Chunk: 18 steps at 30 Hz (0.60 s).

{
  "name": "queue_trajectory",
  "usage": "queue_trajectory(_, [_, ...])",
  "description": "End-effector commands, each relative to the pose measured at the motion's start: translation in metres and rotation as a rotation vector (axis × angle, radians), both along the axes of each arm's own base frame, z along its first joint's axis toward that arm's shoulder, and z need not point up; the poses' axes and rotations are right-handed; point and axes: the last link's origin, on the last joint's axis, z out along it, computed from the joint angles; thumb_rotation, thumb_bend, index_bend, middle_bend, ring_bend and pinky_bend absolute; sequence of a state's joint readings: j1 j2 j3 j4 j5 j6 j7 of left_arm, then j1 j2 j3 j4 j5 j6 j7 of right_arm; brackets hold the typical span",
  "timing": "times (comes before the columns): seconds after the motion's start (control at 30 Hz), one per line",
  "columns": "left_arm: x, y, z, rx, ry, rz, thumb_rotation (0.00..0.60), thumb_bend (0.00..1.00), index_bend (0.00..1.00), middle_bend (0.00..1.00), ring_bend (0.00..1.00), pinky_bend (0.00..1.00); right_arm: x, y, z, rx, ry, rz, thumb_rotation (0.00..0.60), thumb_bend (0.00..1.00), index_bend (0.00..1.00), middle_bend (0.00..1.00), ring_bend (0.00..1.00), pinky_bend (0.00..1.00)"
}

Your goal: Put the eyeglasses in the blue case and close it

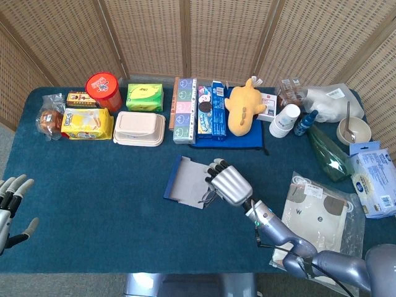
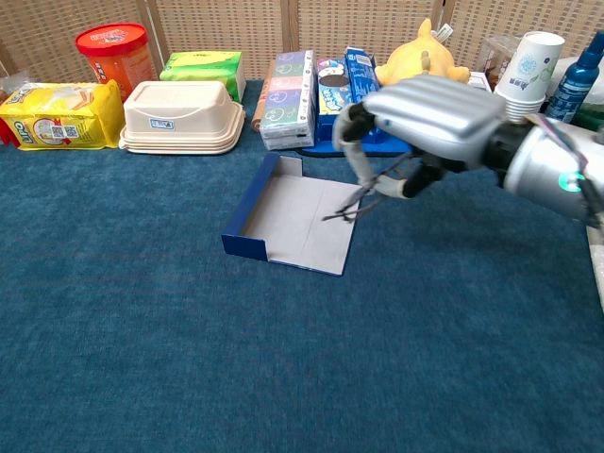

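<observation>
We see the right hand [image 2: 425, 118] grasping thin dark wire-frame eyeglasses [image 2: 363, 200] above the open blue flat cardboard case [image 2: 293, 217]. Light, fragile, bendy; we'd hold the frame, not lenses. Left hand [image 1: 11, 207] released, idle.

Blue case [image 2: 293, 219] lies flat open, grey inside, on the blue cloth. Thin dark eyeglasses [image 2: 363, 196] are pinched under my fingers, hanging over its right edge.
</observation>
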<state>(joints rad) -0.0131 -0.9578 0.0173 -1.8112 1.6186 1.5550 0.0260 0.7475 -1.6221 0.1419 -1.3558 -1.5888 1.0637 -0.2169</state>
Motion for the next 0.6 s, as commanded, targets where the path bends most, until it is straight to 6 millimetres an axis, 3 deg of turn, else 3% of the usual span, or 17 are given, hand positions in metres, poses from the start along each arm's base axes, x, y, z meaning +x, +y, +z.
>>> queue_trajectory(0.03, [-0.001,0.000,0.000,0.001,-0.002,0.004,0.600,0.31,0.07,0.06,0.00,0.00,0.018,-0.006,-0.011,0.016,0.008,0.025,0.600,0.39,0.70,0.33,0.30,0.26])
queue_trajectory(0.23, [-0.004,-0.002,0.003,0.009,-0.002,0.016,0.600,0.31,0.07,0.06,0.00,0.00,0.033,-0.015,-0.035,0.042,0.042,0.052,0.600,0.39,0.70,0.33,0.30,0.26])
queue_trajectory(0.6, [-0.010,-0.005,0.007,0.018,0.005,0.040,0.600,0.31,0.07,0.06,0.00,0.00,0.038,-0.040,-0.054,0.044,0.094,0.068,0.600,0.39,0.70,0.33,0.30,0.26])
